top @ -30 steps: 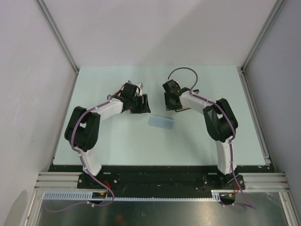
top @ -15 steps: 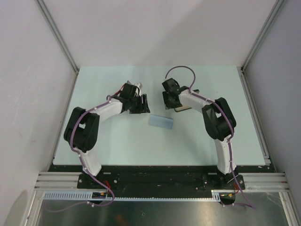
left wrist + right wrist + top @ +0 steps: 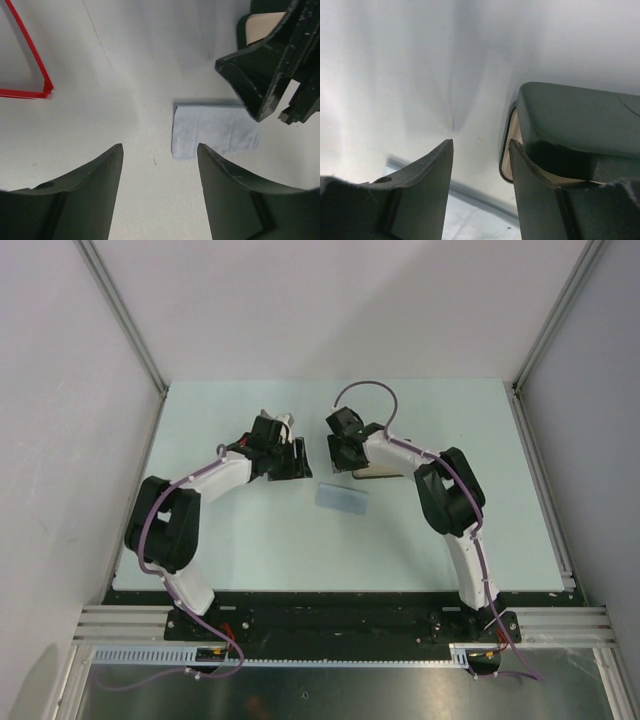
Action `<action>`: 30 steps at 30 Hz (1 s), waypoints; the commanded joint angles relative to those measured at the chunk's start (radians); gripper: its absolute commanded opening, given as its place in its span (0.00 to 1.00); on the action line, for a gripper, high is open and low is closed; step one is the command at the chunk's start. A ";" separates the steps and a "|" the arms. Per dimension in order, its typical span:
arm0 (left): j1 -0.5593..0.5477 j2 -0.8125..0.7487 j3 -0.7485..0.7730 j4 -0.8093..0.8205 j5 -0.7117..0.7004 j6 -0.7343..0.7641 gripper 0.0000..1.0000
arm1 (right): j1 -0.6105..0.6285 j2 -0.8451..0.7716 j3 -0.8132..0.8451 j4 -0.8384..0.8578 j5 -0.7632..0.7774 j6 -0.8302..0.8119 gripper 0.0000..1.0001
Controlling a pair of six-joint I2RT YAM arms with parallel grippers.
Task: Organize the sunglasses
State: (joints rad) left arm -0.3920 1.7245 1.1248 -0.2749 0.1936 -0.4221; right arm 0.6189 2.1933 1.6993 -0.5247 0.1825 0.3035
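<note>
Only part of the sunglasses (image 3: 31,55) shows: thin red frame pieces at the top left of the left wrist view. In the top view they are hidden under the left arm. My left gripper (image 3: 160,150) is open and empty above bare table, right of the red frame and left of the pale blue cloth (image 3: 215,131). My right gripper (image 3: 480,145) is open, its right finger at the edge of the open black case (image 3: 575,117) with a beige lining (image 3: 512,150). In the top view the left gripper (image 3: 297,458) and right gripper (image 3: 343,452) stand close together.
The cloth (image 3: 342,498) lies just in front of both grippers. The case (image 3: 376,474) lies under the right forearm. The pale green table (image 3: 240,540) is bounded by white walls left, right and behind.
The right gripper has moved left, uncovering more of the case. The left gripper has shifted slightly left. The cloth has not moved.
</note>
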 commanded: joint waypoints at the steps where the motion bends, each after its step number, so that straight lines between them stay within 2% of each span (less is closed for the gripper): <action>1: 0.010 -0.066 -0.014 -0.018 -0.019 -0.021 0.66 | 0.038 0.051 0.108 -0.049 -0.018 0.071 0.53; 11: 0.008 -0.095 -0.059 -0.029 -0.032 -0.047 0.67 | 0.050 0.066 0.177 -0.061 -0.006 0.112 0.58; 14: 0.010 -0.115 -0.072 -0.030 -0.051 -0.060 0.69 | 0.050 0.060 0.212 -0.098 0.015 0.089 0.66; 15: 0.008 -0.121 -0.077 -0.029 -0.052 -0.061 0.69 | 0.057 0.056 0.226 -0.119 0.064 0.089 0.73; 18: 0.010 -0.140 -0.085 -0.029 -0.052 -0.064 0.70 | 0.065 -0.005 0.198 -0.118 0.124 0.080 0.80; 22: 0.008 -0.140 -0.085 -0.029 -0.020 -0.069 0.72 | 0.067 -0.119 0.094 -0.080 0.132 0.097 0.82; 25: 0.008 -0.118 -0.073 -0.026 0.024 -0.064 0.72 | 0.065 -0.217 0.025 -0.081 0.121 0.131 0.79; 30: -0.005 -0.071 -0.059 -0.023 0.069 -0.084 0.69 | 0.067 -0.437 -0.304 -0.001 0.061 0.224 0.75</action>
State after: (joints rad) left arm -0.3897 1.6272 1.0428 -0.3096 0.2165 -0.4725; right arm 0.6800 1.9282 1.5597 -0.5747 0.2649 0.4370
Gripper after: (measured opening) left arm 0.708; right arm 0.761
